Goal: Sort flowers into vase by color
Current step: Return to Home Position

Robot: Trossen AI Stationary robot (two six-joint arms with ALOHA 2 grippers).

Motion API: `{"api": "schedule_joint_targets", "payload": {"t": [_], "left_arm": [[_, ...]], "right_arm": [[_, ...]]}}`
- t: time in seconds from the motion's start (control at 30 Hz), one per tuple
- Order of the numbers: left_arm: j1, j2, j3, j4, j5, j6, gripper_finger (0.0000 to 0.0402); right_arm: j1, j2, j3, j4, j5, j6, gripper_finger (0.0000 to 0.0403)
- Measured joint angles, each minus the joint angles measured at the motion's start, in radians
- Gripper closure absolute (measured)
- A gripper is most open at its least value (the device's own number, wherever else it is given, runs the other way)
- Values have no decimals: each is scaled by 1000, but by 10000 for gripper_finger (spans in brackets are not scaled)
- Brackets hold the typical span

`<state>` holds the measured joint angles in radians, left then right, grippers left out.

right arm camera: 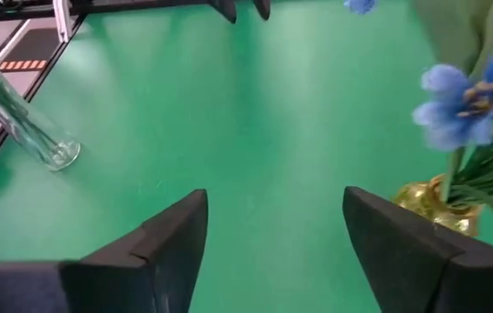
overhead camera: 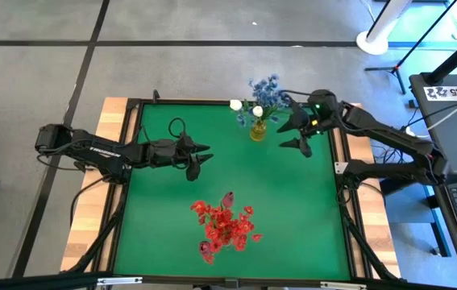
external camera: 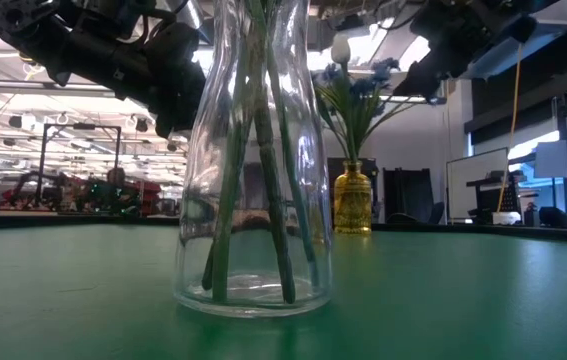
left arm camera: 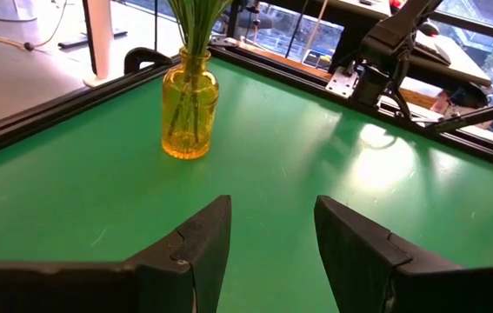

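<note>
High view: two vases stand on the green table top (overhead camera: 159,221). The yellow vase (overhead camera: 258,131), near the far edge, holds the blue flowers (overhead camera: 267,90) and two white tulip buds (overhead camera: 235,105). The clear glass vase (external camera: 253,200) stands toward the near edge, well apart from the yellow one. It holds the red flowers (overhead camera: 226,227), with one darker pink-red bud (overhead camera: 228,199) among them. In the low view its green stems (external camera: 263,190) cross inside the glass and reach the bottom.

The left gripper (overhead camera: 202,159) hangs above the mat on the left of the table's middle, its fingers (left arm camera: 198,243) spread apart with nothing between them. The right gripper (overhead camera: 290,135) sits just beside the yellow vase on its right. Its fingers (right arm camera: 163,239) are also parted and empty, with bare green between them.
</note>
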<state>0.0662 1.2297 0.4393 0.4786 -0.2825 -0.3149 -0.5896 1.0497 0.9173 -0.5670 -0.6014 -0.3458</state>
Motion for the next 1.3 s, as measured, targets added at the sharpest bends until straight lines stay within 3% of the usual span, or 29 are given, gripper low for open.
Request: {"api": "schedule_joint_targets", "payload": {"t": [0.37,0.63,0.83,0.97,1.07,1.3], "left_arm": [[0,0,0,0,0,0,239],[0,-31,9,34,0,43,239],[34,-96,98,0,26,156,239],[121,-70,154,-91,78,193,239],[211,-27,159,-75,193,189,239],[353,147,162,161,422,147,239]], "right_arm": [[0,-86,0,-30,16,32,132],[1,-17,0,-21,-5,34,132],[1,51,0,48,-75,35,132],[1,88,0,92,-107,35,132],[1,107,0,108,-127,31,132],[0,122,0,110,-144,27,132]]}}
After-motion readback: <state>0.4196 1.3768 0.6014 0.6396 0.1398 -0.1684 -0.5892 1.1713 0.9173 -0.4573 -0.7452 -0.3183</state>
